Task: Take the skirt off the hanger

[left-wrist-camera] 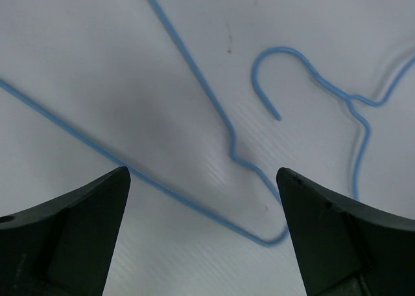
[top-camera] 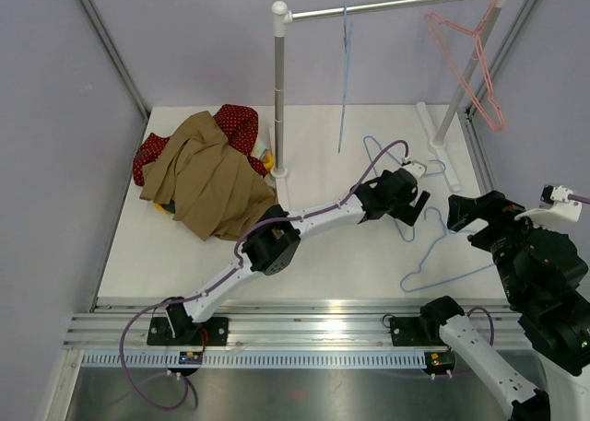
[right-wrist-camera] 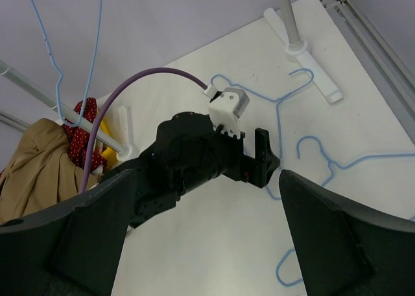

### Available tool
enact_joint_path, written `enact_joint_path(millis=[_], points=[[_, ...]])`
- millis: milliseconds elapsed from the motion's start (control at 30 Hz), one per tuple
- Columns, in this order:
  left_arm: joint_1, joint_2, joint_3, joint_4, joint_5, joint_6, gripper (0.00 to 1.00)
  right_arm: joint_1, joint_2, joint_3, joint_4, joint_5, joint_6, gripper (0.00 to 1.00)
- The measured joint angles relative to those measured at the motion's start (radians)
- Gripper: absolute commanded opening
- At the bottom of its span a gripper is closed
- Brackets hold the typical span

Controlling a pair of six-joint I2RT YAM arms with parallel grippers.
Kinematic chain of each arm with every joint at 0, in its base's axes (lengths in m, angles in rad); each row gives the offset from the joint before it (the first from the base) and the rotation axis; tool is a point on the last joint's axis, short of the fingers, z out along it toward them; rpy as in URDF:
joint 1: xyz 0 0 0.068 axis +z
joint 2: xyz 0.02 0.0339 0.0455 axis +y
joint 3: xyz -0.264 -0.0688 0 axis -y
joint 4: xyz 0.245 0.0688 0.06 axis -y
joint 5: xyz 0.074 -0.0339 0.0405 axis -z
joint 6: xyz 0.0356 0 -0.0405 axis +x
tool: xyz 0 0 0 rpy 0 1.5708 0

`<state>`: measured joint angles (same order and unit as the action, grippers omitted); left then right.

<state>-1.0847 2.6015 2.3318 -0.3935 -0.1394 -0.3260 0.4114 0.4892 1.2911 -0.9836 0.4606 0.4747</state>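
The tan skirt [top-camera: 207,177] lies crumpled on the white table [top-camera: 323,264] in the left-centre of the top view, off any hanger. It is draped over a red dotted garment [top-camera: 241,122], with something yellow [top-camera: 267,158] showing at its right edge. Just right of this pile stands the near post of the clothes rack [top-camera: 279,89], between the heap and both grippers.

On the rail in the upper part of the frame a blue hanger [top-camera: 345,71] hangs near the middle and a pink hanger [top-camera: 496,119] at the right end.

The left gripper [top-camera: 417,192] is right of centre, fingers spread wide and holding nothing. Its wrist view shows two bare blue hangers flat on the table: a hooked hanger [left-wrist-camera: 280,48] at upper right and a second hanger [left-wrist-camera: 188,61] running diagonally into the gap between the fingers.

The right gripper [top-camera: 461,214] sits at the right edge, likewise spread wide and empty, facing the left wrist
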Motion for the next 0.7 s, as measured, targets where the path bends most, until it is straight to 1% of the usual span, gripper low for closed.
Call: enact_joint_path(millis=[100,233,467,533,567,600,667,700], points=[[0.04,0.039,0.035,0.003,0.019,-0.013,0.99,0.0,0.016,0.0,0.003,0.0,0.0,0.98],[0.066,0.072,0.06,0.007,0.06,-0.026,0.99,0.0,0.034,-0.004,0.019,0.0,0.0,0.98],[0.048,0.072,0.076,0.001,0.082,0.03,0.99,0.0,0.061,-0.029,0.04,-0.002,0.005,0.98],[0.032,0.072,0.076,-0.014,0.063,0.041,0.99,0.0,0.065,-0.033,0.041,-0.006,0.013,0.98],[0.027,0.072,0.077,-0.028,0.045,0.045,0.97,0.0,0.064,-0.034,0.041,-0.008,0.016,0.98],[0.019,0.072,0.08,-0.043,0.015,0.045,0.92,0.0,0.063,-0.035,0.041,-0.008,0.019,0.98],[0.008,0.072,0.082,-0.079,-0.036,0.044,0.91,0.0,0.058,-0.036,0.042,-0.009,0.023,0.98],[0.008,0.072,0.082,-0.096,-0.053,0.043,0.89,0.0,0.053,-0.038,0.044,-0.01,0.024,0.98]])
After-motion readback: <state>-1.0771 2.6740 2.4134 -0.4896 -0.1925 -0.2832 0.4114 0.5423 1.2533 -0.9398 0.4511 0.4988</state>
